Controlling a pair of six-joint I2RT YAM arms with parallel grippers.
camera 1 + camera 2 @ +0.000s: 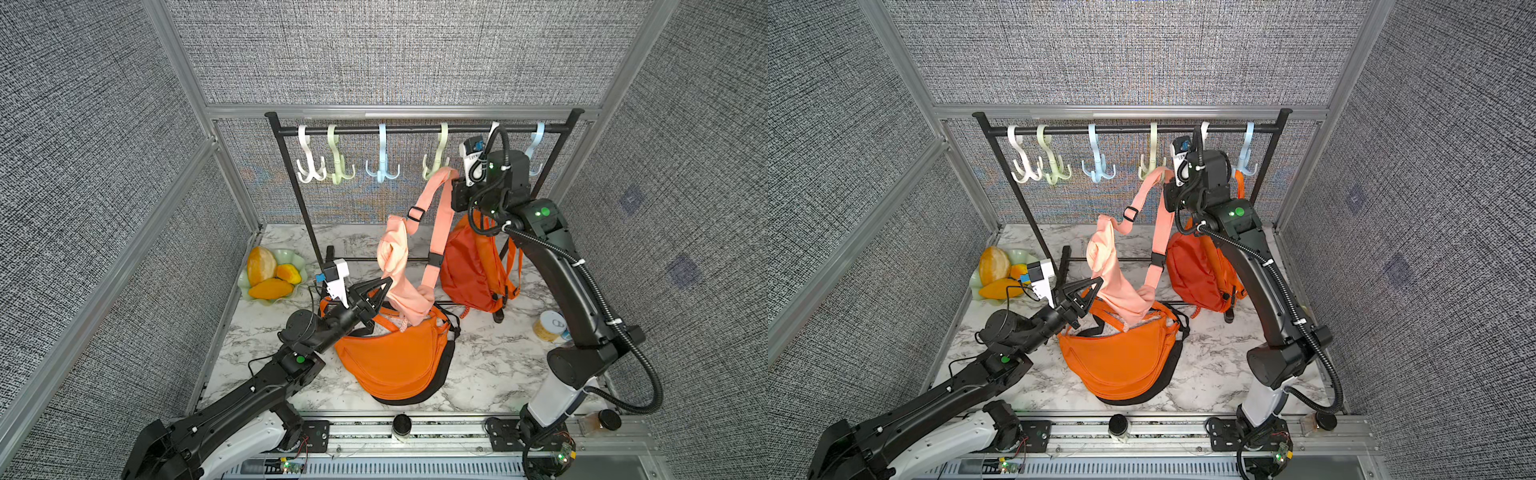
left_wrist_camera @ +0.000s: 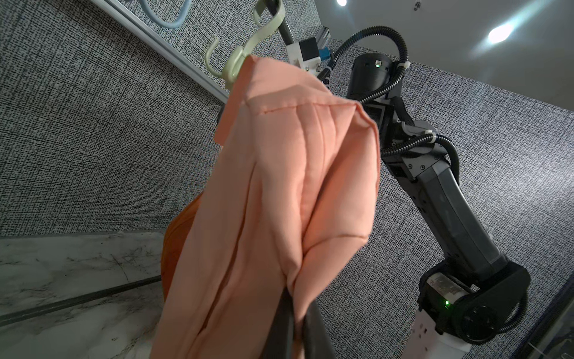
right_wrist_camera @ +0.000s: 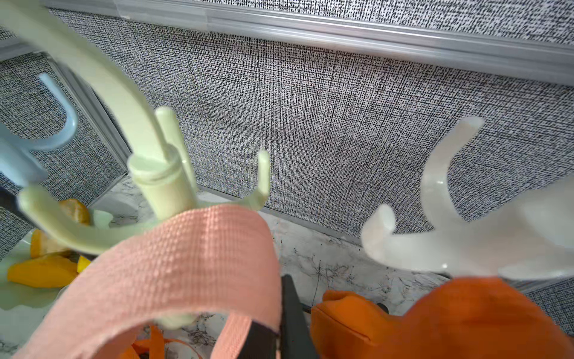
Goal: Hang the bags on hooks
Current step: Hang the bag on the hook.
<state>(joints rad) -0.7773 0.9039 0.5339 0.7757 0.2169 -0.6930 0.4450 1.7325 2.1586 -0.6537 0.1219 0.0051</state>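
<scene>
A peach-pink bag (image 1: 399, 266) (image 1: 1109, 266) hangs in the air in front of the black rack. My left gripper (image 1: 388, 281) (image 1: 1099, 281) is shut on a fold of its body; in the left wrist view the cloth (image 2: 279, 186) fills the middle and is pinched between the dark fingers (image 2: 284, 326). My right gripper (image 1: 456, 180) (image 1: 1168, 183) is shut on the top of the bag's strap (image 3: 186, 258). The strap's loop lies against the lower prongs of a pale green hook (image 3: 161, 180) (image 1: 436, 164). Whether it rests on a prong I cannot tell.
The rack's bar (image 1: 415, 129) carries several white, green and blue hooks. An orange backpack (image 1: 469, 266) hangs behind my right arm, by a light blue hook (image 3: 450, 233). An orange sling bag (image 1: 395, 357) lies on the marble table. A fruit bowl (image 1: 272, 274) sits far left, a can (image 1: 548, 326) at right.
</scene>
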